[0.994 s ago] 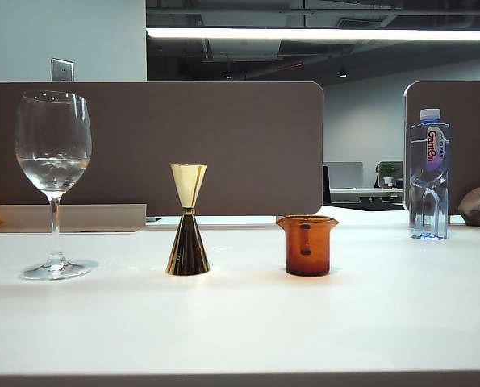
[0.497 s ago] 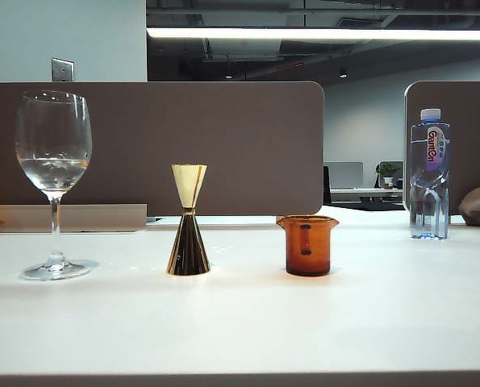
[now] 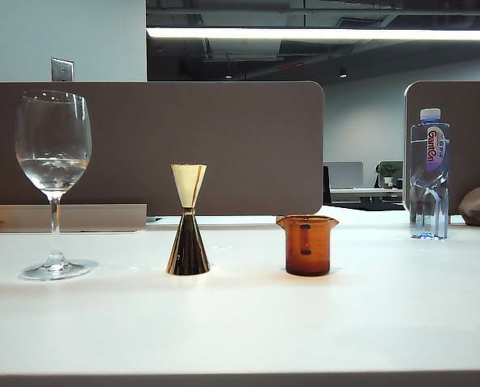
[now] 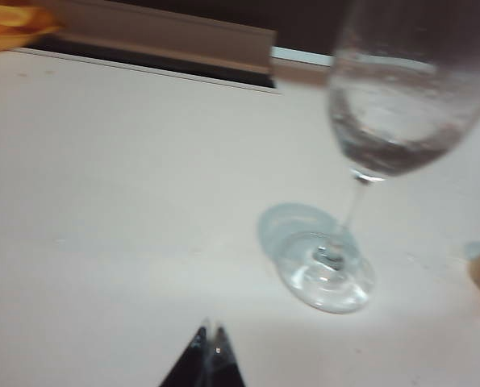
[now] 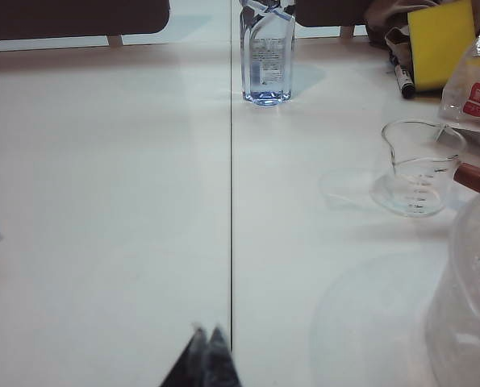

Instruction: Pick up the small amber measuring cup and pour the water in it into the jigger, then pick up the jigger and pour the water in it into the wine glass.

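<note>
In the exterior view three vessels stand in a row on the white table. The wine glass (image 3: 52, 161) is at the left with a little clear water (image 3: 54, 171) in its bowl. The gold jigger (image 3: 189, 222) is in the middle. The small amber measuring cup (image 3: 307, 244) stands right of it, and I cannot tell what it holds. Neither gripper shows in that view. My left gripper (image 4: 210, 330) is shut and empty, low over the table, a short way from the foot of the wine glass (image 4: 327, 278). My right gripper (image 5: 207, 332) is shut and empty over bare table beside a seam.
A clear water bottle (image 3: 429, 173) stands at the back right, also seen as the bottle (image 5: 266, 56) in the right wrist view. That view also shows a clear measuring cup (image 5: 421, 165), a yellow sponge (image 5: 440, 32), a marker (image 5: 402, 81), a snack packet (image 5: 473, 81) and a large clear container (image 5: 473, 306). Brown partitions (image 3: 183, 145) line the back.
</note>
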Robot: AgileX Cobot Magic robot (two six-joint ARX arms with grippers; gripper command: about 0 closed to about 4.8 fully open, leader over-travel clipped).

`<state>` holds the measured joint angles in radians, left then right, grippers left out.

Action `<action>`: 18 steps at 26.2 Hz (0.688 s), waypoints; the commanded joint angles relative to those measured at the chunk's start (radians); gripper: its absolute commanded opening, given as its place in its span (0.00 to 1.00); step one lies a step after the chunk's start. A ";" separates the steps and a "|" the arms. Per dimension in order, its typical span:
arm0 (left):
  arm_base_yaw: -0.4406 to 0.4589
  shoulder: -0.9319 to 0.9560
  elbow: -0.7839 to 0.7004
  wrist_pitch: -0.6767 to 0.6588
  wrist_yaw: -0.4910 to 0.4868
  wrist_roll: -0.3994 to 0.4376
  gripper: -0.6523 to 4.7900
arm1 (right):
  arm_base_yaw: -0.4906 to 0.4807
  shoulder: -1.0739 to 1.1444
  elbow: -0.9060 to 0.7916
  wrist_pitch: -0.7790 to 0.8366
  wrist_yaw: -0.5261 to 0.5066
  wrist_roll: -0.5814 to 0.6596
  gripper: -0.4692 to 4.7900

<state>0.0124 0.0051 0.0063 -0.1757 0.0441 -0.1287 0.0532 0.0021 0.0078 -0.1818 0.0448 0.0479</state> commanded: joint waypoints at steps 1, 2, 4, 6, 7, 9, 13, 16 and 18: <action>0.018 0.001 0.001 -0.003 0.000 0.001 0.12 | 0.000 0.000 -0.007 0.006 0.001 0.003 0.08; 0.013 0.001 0.001 -0.003 0.002 0.001 0.12 | 0.000 0.000 -0.007 0.006 0.001 0.003 0.08; 0.005 0.001 0.001 -0.004 0.002 0.001 0.12 | 0.000 0.000 -0.007 0.006 0.001 0.003 0.08; 0.005 0.001 0.001 -0.003 0.002 0.001 0.12 | 0.000 0.000 -0.007 0.006 0.001 0.003 0.08; 0.005 0.001 0.001 -0.003 0.002 0.001 0.12 | 0.000 0.000 -0.007 0.006 0.002 0.003 0.08; 0.006 0.001 0.001 -0.004 0.002 0.001 0.12 | 0.000 0.000 -0.007 0.006 0.001 0.003 0.08; 0.006 0.001 0.001 -0.003 0.002 0.001 0.12 | 0.000 0.000 -0.007 0.006 0.001 0.003 0.08; 0.006 0.001 0.001 -0.006 -0.006 0.011 0.12 | 0.000 0.000 -0.007 0.006 0.001 0.003 0.08; 0.006 0.001 0.001 -0.005 -0.003 0.106 0.12 | 0.000 0.000 -0.007 0.006 0.001 0.003 0.08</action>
<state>0.0181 0.0051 0.0063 -0.1757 0.0406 -0.0971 0.0532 0.0021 0.0078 -0.1818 0.0448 0.0479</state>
